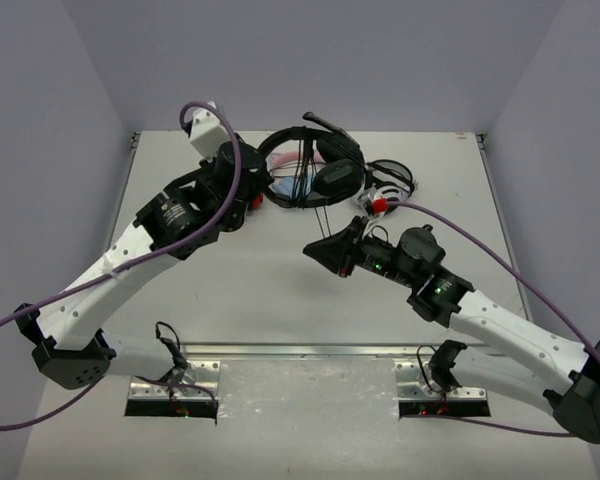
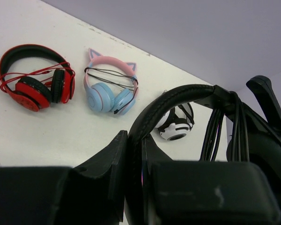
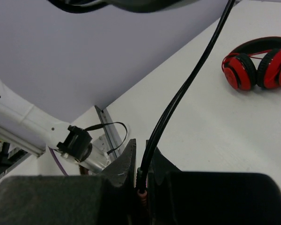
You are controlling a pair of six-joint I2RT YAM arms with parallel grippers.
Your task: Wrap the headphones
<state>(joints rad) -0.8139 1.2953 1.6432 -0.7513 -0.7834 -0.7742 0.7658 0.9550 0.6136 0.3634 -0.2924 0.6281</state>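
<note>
Top external view: the headphones (image 1: 335, 182) are in the air above the far middle of the table (image 1: 280, 310), held by the left gripper (image 2: 135, 140), which is clamped on the headband (image 2: 178, 96). One run of cable (image 3: 187, 84) leads straight down to the right gripper (image 3: 143, 151), which is closed on it near the plug end. Further cable strands hang over the headband beside the ear cup. On the table beyond lie a red pair (image 2: 35, 77), a pink-and-blue pair (image 2: 110, 89) and a white-and-black pair (image 2: 175, 126), each apart from the others.
</note>
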